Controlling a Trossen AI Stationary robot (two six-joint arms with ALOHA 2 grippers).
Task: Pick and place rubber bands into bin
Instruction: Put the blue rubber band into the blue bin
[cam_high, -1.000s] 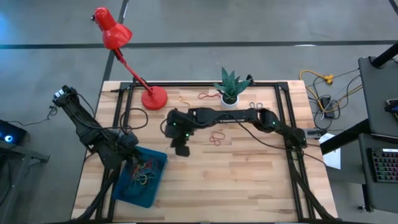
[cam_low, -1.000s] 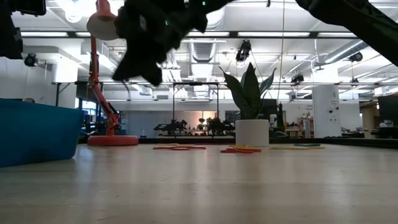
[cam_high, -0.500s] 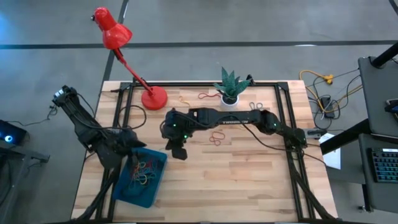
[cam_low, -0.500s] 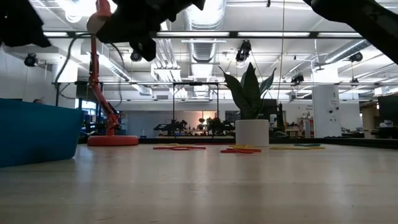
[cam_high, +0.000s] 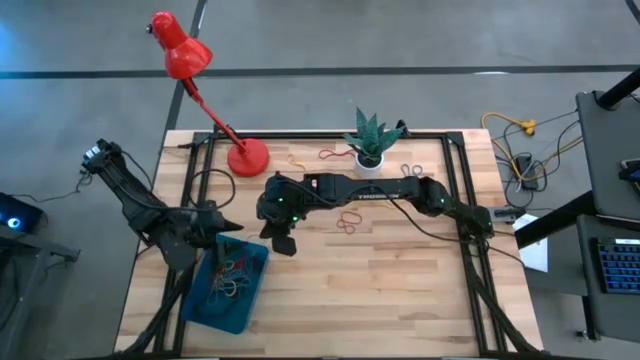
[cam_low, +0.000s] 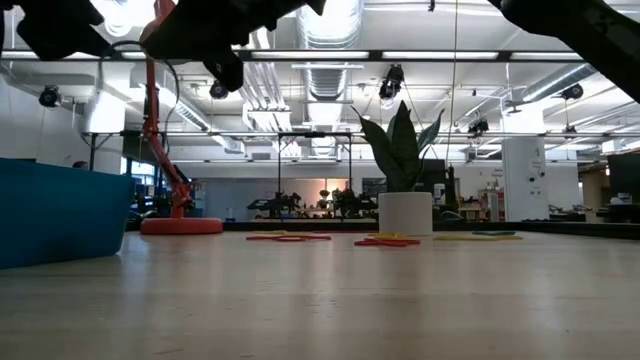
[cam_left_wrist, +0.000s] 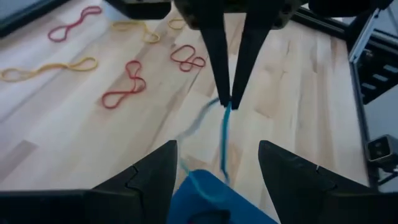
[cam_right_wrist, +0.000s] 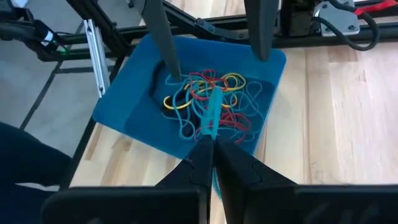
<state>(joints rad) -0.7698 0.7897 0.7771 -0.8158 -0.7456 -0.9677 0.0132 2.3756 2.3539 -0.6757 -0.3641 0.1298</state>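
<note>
Right end effector (cam_high: 283, 243) is hanging above the bench (cam_high: 400, 290) just beside the bin (cam_high: 228, 285), fingers pressed together and pinching a blue rubber band (cam_right_wrist: 210, 115) that is dangling from the tips; same band showing in the left wrist view (cam_left_wrist: 225, 134). Left end effector (cam_high: 228, 226) is sitting over the bin's far edge, fingers (cam_left_wrist: 152, 180) spread apart, gripping nothing. Bin is lying at the bench's left front, holding a tangle of rubber bands (cam_right_wrist: 208, 99). More loose bands (cam_high: 347, 221) are lying on the bench near the plant pot (cam_high: 370, 160). Red lamp (cam_high: 247, 157) is standing at the back left.
</note>
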